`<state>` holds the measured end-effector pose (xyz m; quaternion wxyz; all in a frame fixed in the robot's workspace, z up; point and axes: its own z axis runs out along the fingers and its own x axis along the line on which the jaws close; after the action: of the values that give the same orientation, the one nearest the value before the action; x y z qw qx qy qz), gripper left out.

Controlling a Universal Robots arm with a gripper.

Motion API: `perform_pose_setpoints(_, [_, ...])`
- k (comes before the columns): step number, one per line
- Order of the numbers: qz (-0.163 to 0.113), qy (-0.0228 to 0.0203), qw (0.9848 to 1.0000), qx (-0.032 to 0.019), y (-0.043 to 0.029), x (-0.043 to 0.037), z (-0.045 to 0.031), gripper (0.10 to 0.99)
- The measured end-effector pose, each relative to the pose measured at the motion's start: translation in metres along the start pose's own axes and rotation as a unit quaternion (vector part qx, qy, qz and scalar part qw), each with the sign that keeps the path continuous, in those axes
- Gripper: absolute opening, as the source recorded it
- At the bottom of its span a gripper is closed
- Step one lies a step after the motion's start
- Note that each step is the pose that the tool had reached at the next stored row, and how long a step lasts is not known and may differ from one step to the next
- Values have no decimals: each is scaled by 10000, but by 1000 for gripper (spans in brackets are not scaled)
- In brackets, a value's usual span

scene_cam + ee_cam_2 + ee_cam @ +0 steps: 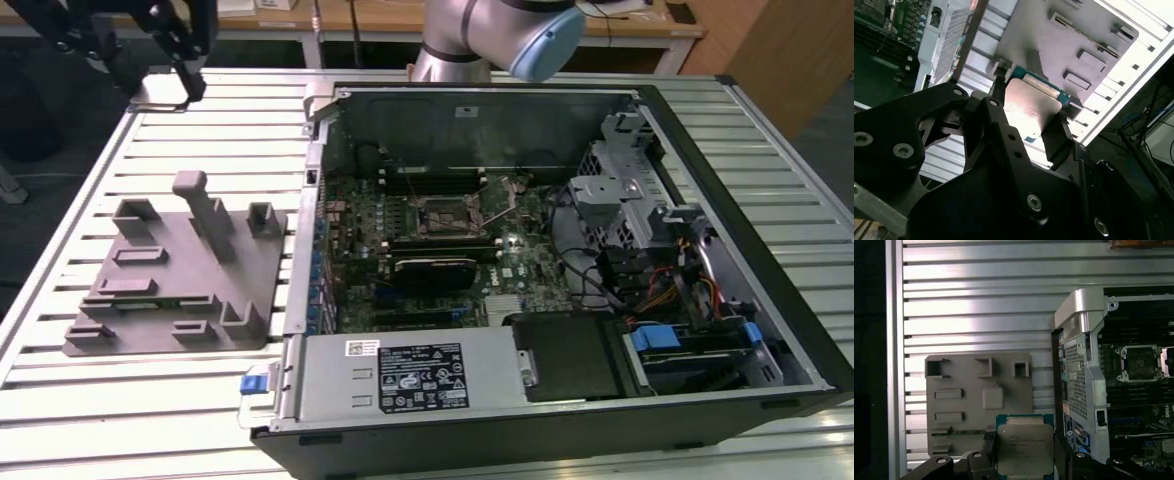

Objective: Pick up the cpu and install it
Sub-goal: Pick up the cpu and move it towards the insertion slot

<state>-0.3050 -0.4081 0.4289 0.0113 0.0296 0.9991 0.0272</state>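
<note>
In both wrist views my gripper [1025, 441] [1029, 106] is shut on the cpu [1024, 449] [1031, 102], a flat square chip with a shiny metal top and a green rim. One black finger presses on each side of it. I hold it in the air above the grey holder [964, 405] [1079, 30] [160, 300], near the holder's edge that faces the computer case. The open metal-framed socket [1141, 362] [447, 215] sits on the motherboard inside the case, well off to the side of the cpu.
The open computer case [694, 110] lies on the slatted metal table [200, 400], beside the holder. A white-labelled power supply box [414, 375] fills the case's near end, with drive bays and cables [654, 250] at the exterior view's right. The arm [494, 35] rises behind the case.
</note>
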Motion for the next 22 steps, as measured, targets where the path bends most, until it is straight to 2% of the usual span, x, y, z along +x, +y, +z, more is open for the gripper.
perform_pose_setpoints(1, [1, 5, 10000, 0, 5, -89, 3, 541])
perform_pose_setpoints(22, [4, 66, 10000, 4, 61, -1035, 30, 541])
